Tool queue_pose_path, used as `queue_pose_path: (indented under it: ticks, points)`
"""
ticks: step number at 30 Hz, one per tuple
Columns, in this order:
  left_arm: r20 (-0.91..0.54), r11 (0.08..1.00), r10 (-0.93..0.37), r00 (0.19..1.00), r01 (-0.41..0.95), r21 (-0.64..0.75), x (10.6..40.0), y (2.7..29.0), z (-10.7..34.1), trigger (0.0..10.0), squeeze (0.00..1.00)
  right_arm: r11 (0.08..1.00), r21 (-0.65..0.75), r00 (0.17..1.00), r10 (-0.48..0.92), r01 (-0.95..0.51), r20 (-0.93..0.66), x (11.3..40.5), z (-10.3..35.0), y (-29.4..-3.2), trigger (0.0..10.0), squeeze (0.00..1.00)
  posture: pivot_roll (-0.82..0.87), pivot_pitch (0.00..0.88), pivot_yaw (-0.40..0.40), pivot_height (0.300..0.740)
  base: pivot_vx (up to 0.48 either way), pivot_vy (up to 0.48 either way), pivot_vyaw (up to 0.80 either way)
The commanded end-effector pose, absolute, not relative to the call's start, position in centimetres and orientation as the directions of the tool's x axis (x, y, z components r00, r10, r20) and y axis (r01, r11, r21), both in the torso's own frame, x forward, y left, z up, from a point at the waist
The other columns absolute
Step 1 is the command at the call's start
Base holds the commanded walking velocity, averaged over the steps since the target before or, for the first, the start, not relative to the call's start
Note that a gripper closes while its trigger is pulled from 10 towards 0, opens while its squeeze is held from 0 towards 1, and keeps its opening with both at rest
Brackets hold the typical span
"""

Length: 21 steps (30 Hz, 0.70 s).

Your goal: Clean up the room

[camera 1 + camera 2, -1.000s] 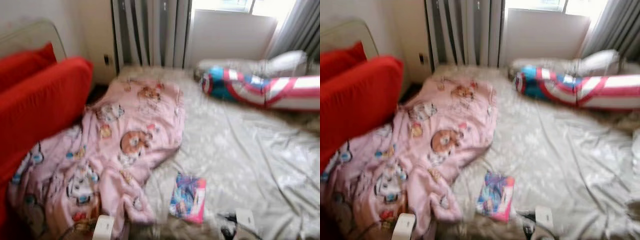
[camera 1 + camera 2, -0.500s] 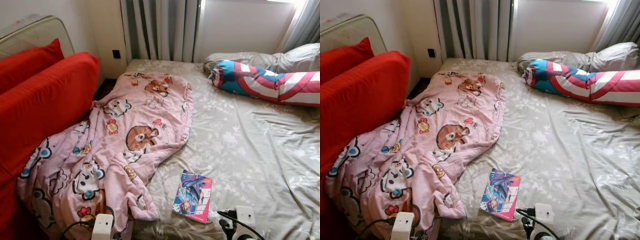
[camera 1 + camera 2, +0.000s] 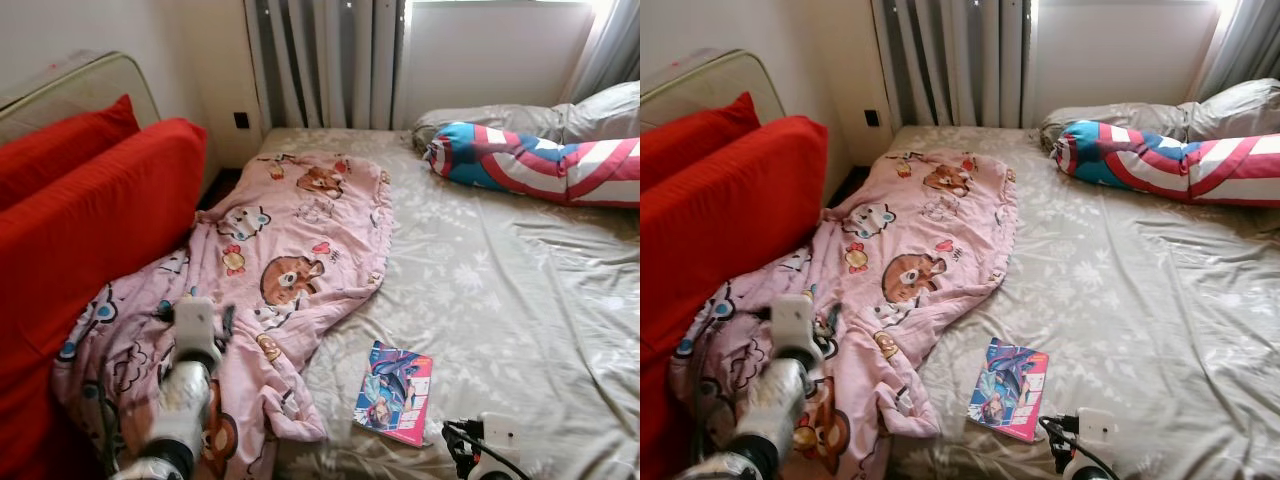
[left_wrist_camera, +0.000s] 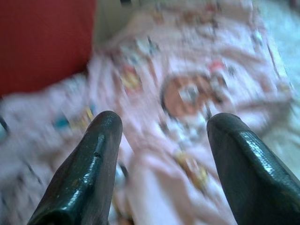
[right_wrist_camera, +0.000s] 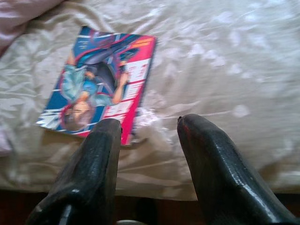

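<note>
Both sets of jaws stand open with nothing between them, as I read it from the wrist cameras. My left gripper (image 4: 161, 154) hangs over the pink cartoon blanket (image 3: 290, 250); its black fingers (image 4: 89, 168) are spread wide, and the print beneath them is blurred. In the left eye view I see the left arm (image 3: 185, 385) reaching up from the lower left of the frame, lying across the crumpled lower end of that blanket.

My right gripper (image 5: 147, 154) sits at the bottom edge of the frame in the head views, by the foot of the bed (image 3: 520, 300). Its fingers (image 5: 93, 173) point at a comic book (image 5: 98, 84) lying flat on the pale floral sheet, just ahead of the fingertips and not touched. In the left eye view the book lies in the lower middle, just beside the blanket's hem.

Red cushions (image 3: 90, 230) fill the left side, with the blanket's edge against them. A striped red, white and blue bolster (image 3: 530, 165) lies at upper right, below grey curtains (image 3: 325, 60).
</note>
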<state>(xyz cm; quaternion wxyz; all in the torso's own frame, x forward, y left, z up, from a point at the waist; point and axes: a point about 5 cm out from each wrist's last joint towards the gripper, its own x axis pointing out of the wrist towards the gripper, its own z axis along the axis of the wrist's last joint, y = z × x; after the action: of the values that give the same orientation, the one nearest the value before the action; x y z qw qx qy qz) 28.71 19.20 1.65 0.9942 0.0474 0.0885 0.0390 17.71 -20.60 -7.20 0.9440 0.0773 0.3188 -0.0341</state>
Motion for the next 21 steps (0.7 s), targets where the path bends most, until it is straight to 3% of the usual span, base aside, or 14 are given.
queue_pose_path:
  ticks: [1,8,9,11,12,15,21]
  points:
    - [-0.149,0.990,0.104,0.983,-0.088,0.109,28.0,20.0,1.5,10.0,0.00,0.980,0.140,0.814,-0.031,0.138,-0.581,17.4,-7.1,-20.7,10.0,0.00,-0.13,0.000,0.001,0.740,0.000,0.000,0.00]
    - [-0.141,0.990,0.111,0.984,-0.096,0.108,25.6,20.5,0.4,10.0,0.00,0.993,0.071,0.822,-0.036,0.092,-0.569,16.1,-7.3,-21.0,10.0,0.00,-0.12,0.000,-0.029,0.740,0.000,0.000,0.00]
    - [-0.132,0.989,0.112,0.985,-0.098,0.108,25.3,20.6,0.3,10.0,0.00,0.999,0.009,0.892,-0.040,0.049,-0.450,17.6,-5.9,-21.0,10.0,0.00,-0.12,0.000,-0.032,0.740,0.000,0.000,0.00]
    - [-0.110,0.989,0.114,0.987,-0.102,0.104,24.8,20.6,0.4,10.0,0.00,0.995,-0.093,0.994,0.031,-0.040,-0.102,25.1,0.4,-19.5,10.0,0.00,-0.11,0.000,-0.049,0.740,0.000,0.000,0.00]
    - [-0.102,0.989,0.114,0.988,-0.104,0.103,24.7,20.7,0.4,10.0,0.00,0.995,-0.081,0.998,0.048,-0.050,-0.028,26.0,1.7,-19.1,10.0,0.00,-0.11,0.000,-0.049,0.740,0.000,0.000,0.00]
    - [-0.070,0.989,0.116,0.991,-0.108,0.099,24.4,20.7,0.8,10.0,0.00,0.993,-0.093,0.994,0.077,-0.071,0.072,26.2,3.2,-18.8,10.0,0.00,-0.10,0.000,-0.058,0.740,0.000,0.000,0.00]
    - [-0.010,0.987,0.123,0.992,-0.121,0.105,22.9,21.2,1.6,10.0,0.00,0.999,-0.031,0.996,0.028,-0.026,0.086,25.1,3.6,-19.4,10.0,0.00,-0.09,0.000,-0.067,0.740,0.000,0.000,0.00]
